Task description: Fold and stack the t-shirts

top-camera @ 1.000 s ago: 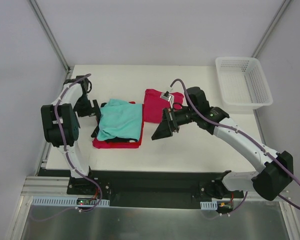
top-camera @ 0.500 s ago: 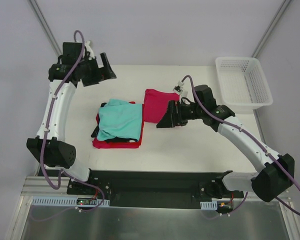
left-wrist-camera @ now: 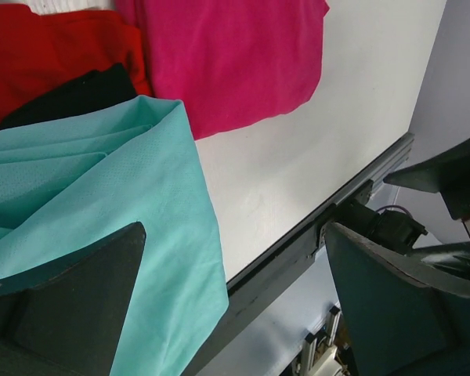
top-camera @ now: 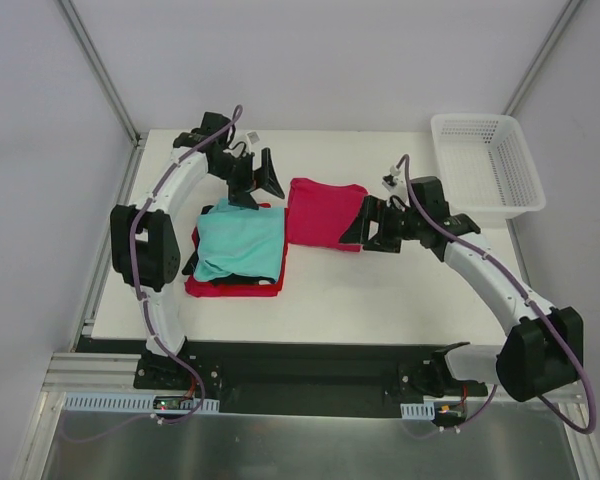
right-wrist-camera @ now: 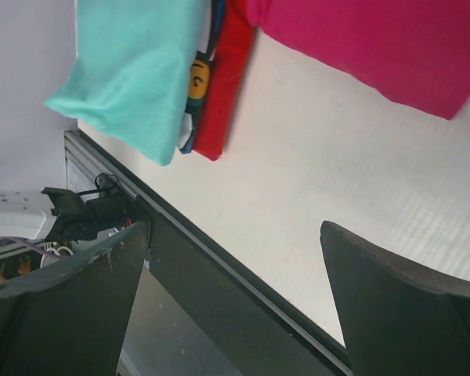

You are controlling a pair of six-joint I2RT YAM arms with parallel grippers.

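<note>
The left tool [top-camera: 257, 182] hangs with its jaws spread wide and empty over the far edge of the teal t-shirt [top-camera: 242, 240]; this lies on top of a red t-shirt [top-camera: 232, 287], with a dark t-shirt [top-camera: 193, 258] showing at the left side; the folded magenta t-shirt [top-camera: 323, 213] lies flat on the worktop [top-camera: 380, 290] just right of these, between the two tools; the right tool [top-camera: 364, 232], equally wide and empty, sits at its right edge.
</note>
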